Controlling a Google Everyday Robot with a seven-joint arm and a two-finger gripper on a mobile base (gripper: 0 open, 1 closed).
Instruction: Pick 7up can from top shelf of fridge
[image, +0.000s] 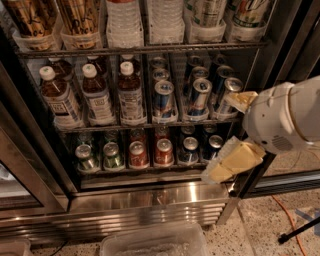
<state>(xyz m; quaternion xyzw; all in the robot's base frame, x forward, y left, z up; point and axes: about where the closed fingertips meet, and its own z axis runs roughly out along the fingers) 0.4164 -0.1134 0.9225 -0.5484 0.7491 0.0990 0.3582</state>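
Spotting 7up can (248, 12) upper right on top shelf (140, 50), cropped by the frame edge. End effector (227, 135) sits lower right, spread wide, empty. I'd grip mid-body: probably slick, thin-walled, dentable.

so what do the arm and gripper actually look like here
The arm is a smooth, rounded white casing, bulbous at the wrist, with no cables or markings showing. The gripper, at the right of the view beside the lower racks of the fridge, has two pale yellow, flat, wedge-shaped fingers sticking out of the white housing.
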